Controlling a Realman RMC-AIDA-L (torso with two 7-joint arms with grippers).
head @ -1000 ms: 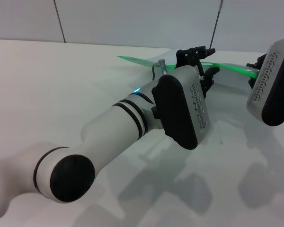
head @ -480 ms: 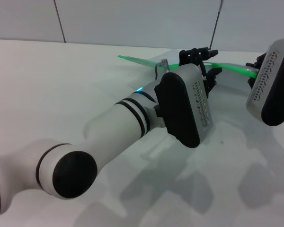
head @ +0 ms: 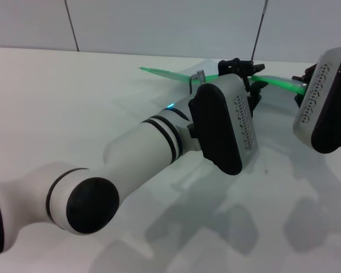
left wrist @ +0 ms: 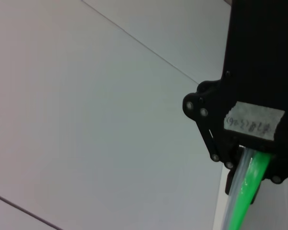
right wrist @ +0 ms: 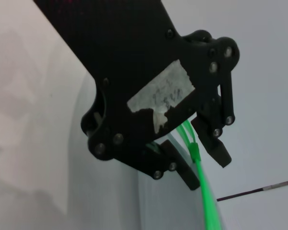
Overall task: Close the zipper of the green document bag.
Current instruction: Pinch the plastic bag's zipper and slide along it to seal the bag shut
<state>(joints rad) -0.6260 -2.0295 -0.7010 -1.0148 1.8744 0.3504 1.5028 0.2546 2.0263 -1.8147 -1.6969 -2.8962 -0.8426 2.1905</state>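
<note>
Since a second ago the left arm has slid a bit to the right and farther out, and the green strip's far-left tip has crept left along with it; the right arm barely budged.

Nearest the camera, the left arm's big white elbow and forearm run from the near left up toward the middle of the white table (head: 57, 96). At its end, the left gripper (head: 247, 79) sits right on the zipper (head: 275, 83), roughly mid-scene toward the far side. From the left wrist view, the left gripper (left wrist: 252, 165) is clamped down on the bright green strip (left wrist: 245, 201), which comes out from between the black fingers with a pale translucent edge beside it.

Over on the right, at about the same depth, the right gripper (head: 303, 85) is at the right end of the strip. The right wrist view shows the right gripper (right wrist: 204, 160) with its fingers (right wrist: 212, 143) nearly closed, the green line passing through the gap with a small green slider (right wrist: 195, 152) between them. It is pinching the strip as far as I can see.

The green document bag (head: 273, 108) is held up above the table toward the back, partly hidden behind both grippers; its green edge runs left to right across the far side, just in front of the wall (head: 159, 25).
</note>
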